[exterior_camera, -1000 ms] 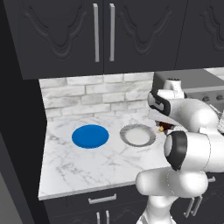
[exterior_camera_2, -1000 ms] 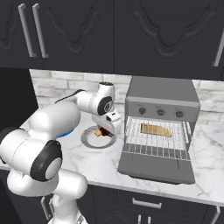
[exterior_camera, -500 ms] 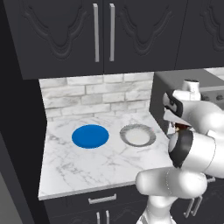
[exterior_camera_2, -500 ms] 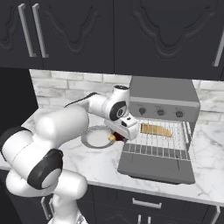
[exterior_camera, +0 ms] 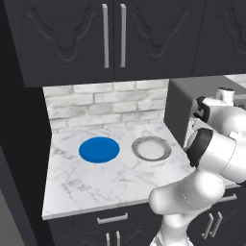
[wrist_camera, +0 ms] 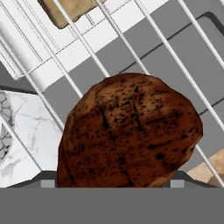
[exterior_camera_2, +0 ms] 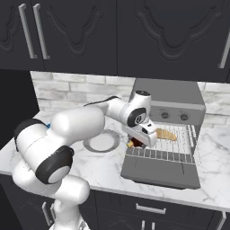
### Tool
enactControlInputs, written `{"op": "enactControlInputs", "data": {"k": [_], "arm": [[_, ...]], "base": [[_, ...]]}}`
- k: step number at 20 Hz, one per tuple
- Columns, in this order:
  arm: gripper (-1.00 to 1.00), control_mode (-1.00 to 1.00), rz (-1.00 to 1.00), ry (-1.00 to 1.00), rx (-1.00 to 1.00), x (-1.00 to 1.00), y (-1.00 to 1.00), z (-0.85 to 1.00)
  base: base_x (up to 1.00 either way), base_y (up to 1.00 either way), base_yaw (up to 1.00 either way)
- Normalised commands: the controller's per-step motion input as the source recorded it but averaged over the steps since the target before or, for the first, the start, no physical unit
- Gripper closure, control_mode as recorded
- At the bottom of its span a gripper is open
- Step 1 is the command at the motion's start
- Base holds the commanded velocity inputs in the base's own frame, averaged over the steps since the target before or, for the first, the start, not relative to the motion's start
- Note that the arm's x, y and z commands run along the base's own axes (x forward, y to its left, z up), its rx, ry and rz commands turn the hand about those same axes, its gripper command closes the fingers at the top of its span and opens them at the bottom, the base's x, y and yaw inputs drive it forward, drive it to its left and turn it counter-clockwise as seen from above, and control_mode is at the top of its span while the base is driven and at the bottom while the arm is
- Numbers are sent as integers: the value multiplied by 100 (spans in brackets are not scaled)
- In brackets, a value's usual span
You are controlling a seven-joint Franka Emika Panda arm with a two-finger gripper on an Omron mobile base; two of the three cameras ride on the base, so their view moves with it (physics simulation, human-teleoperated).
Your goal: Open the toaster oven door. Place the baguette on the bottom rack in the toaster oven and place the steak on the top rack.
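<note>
The gripper (exterior_camera_2: 140, 140) is clamped on the steak (wrist_camera: 129, 131) above the left end of a pulled-out rack (exterior_camera_2: 161, 155), over the open door (exterior_camera_2: 161, 173) of the oven (exterior_camera_2: 173, 96). The baguette (exterior_camera_2: 165, 134) lies on a rack inside.

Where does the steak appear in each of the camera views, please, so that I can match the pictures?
Left base view: I cannot make it out.
Right base view: the steak is a small dark lump under the gripper, at the left edge of the open toaster oven.
Hand view: the steak fills the centre.
Shared landmark: the baguette on the wire rack.
</note>
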Motion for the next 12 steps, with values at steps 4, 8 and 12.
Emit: {"op": "enactControlInputs", "data": {"k": [4,8,12], "arm": [[100,-100,0,0,5,5,-54,-7],[100,-100,0,-2,3,2,-49,-3],[100,-100,0,-1,1,-3,-41,-2]], "base": [[0,0,0],[0,0,0],[0,0,0]]}}
